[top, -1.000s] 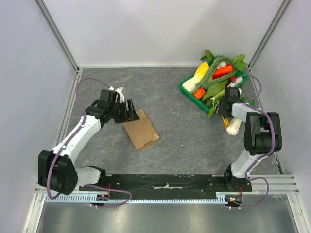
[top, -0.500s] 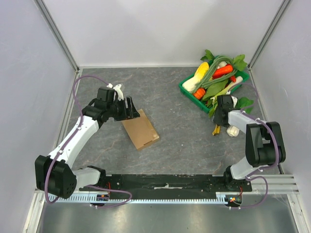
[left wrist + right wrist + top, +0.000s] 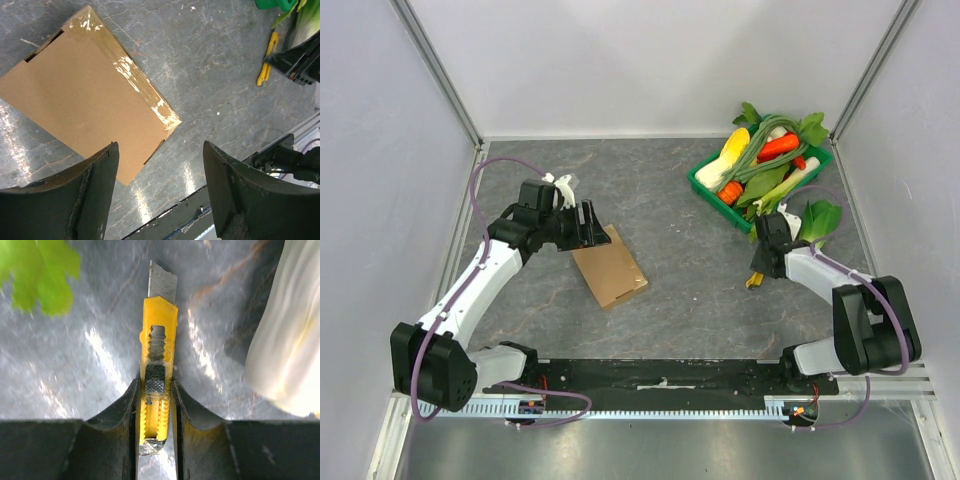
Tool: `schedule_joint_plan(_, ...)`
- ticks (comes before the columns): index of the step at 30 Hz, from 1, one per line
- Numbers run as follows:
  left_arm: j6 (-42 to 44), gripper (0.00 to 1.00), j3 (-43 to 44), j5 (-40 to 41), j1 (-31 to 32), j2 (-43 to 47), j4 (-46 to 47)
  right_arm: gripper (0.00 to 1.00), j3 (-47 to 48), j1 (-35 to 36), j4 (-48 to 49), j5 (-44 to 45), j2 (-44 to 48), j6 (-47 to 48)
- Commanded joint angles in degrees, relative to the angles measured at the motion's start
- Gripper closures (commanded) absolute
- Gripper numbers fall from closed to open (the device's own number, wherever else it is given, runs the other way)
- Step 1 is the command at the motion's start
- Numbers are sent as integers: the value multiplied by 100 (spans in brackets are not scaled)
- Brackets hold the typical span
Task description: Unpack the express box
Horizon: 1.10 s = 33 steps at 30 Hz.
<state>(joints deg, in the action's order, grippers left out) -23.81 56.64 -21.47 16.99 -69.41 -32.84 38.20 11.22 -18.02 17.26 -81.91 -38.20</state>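
The express box point(image 3: 610, 268), flat plain brown cardboard with clear tape along one edge, lies on the grey table left of centre; it also shows in the left wrist view point(image 3: 85, 95). My left gripper point(image 3: 588, 226) is open and empty, hovering over the box's far left end point(image 3: 160, 195). My right gripper point(image 3: 766, 256) is shut on a yellow utility knife point(image 3: 756, 279), low over the table at the right. In the right wrist view the knife point(image 3: 159, 340) sits between the jaws point(image 3: 155, 386), its blade out and pointing away. The knife also shows in the left wrist view point(image 3: 265, 60).
A green tray point(image 3: 704, 186) heaped with vegetables stands at the back right. A leafy green point(image 3: 820, 218) lies beside my right arm; a green leaf point(image 3: 40, 275) and a white vegetable point(image 3: 285, 340) are close to the knife. Side walls enclose the table.
My right gripper has swung toward the near left with the yellow knife, away from the tray. My left gripper has barely moved.
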Motion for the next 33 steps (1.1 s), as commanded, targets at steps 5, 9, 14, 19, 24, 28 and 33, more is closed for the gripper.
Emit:
schedule_joint_plan(5, -325, 26, 119, -735, 14, 68, 155, 89, -462, 775, -1256, -986, 1156, -136)
schedule_joint_plan(9, -728, 26, -39, -1427, 14, 15, 593, 97, -296, 1372, -1169, -1461, 1870, -74)
schedule_joint_plan(14, -1230, 26, -223, -2088, 164, -265, 1121, 100, 346, 2067, -835, -1717, 2056, 338)
schedule_joint_plan(19, -1617, 27, -232, -2475, 462, -398, 1534, 100, 1004, 3042, -432, -1796, 1776, 558)
schedule_joint_plan(24, -1750, 27, -215, -2493, 638, -512, 1658, 100, 1610, 4078, -149, -1375, 1450, 840)
schedule_joint_plan(28, -1793, 27, -276, -2502, 700, -512, 1641, 100, 1981, 4625, -132, -997, 1003, 1050)
schedule_joint_plan(33, -1723, 30, -233, -2045, 700, -478, 1210, 100, 2253, 4950, -105, -697, 712, 1226)
